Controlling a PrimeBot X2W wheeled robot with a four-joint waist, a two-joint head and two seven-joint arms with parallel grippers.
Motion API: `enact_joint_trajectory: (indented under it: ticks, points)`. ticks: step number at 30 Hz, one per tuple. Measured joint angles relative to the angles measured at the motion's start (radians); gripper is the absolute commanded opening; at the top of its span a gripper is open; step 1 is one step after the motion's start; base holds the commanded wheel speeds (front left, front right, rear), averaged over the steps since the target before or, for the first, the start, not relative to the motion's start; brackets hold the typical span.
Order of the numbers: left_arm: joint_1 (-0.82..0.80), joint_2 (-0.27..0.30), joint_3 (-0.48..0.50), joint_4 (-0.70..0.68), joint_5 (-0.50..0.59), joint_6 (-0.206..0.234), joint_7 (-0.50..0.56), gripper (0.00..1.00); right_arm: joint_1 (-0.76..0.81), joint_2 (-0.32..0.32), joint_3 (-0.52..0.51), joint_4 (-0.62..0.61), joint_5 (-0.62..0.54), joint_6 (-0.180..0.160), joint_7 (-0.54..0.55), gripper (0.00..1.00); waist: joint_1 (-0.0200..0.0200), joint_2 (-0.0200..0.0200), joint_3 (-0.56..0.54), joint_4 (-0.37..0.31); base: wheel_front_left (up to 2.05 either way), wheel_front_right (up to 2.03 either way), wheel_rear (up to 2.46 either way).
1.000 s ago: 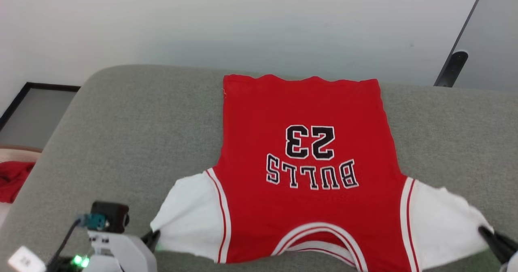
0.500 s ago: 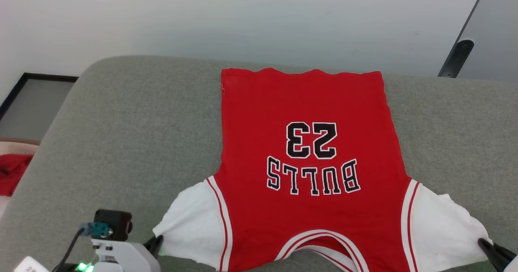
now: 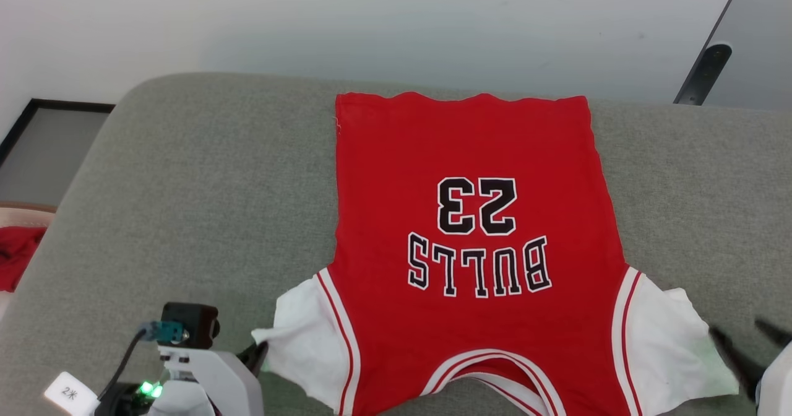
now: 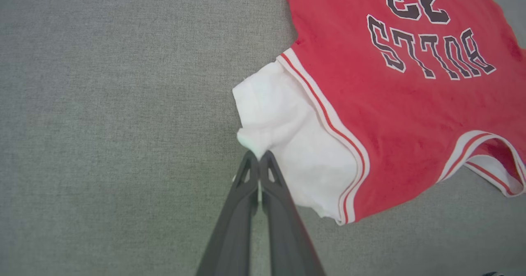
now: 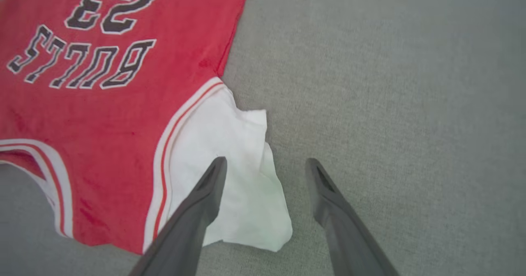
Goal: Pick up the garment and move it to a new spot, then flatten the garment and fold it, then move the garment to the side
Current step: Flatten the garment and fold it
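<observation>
The garment (image 3: 470,249), a red jersey with white sleeves and black "BULLS 23" lettering, lies spread face up on a grey cushion (image 3: 204,205), its collar toward me. My left gripper (image 3: 256,355) is shut on the outer corner of one white sleeve (image 4: 283,124). In the left wrist view its fingers (image 4: 269,177) press together with cloth bunched at the tips. My right gripper (image 5: 266,163) stands open over the edge of the other white sleeve (image 5: 230,152), which lies loose on the cushion. The right gripper (image 3: 742,335) also appears at the lower right of the head view.
A smaller plain red cloth (image 3: 15,258) lies past the cushion's left edge. A dark-framed panel (image 3: 43,150) sits on the floor at the far left. A pale wall (image 3: 371,26) runs behind the cushion, and a dark post (image 3: 705,72) leans at the upper right.
My right gripper has opened and let go of its white sleeve, which now rests on the cushion. The left gripper has drawn its sleeve corner slightly inward. The head camera has tilted a little.
</observation>
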Motion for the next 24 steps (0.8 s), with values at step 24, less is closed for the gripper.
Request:
enact_joint_trajectory:
  ticks: [24]
  points:
    - [-0.143,-0.171,-0.043,0.033,0.1,-0.068,-0.101,0.0,-0.702,-0.032,0.175,0.339,-0.213,0.0,-0.473,1.0,0.0,0.0,0.098,0.123,0.0,0.0,0.0]
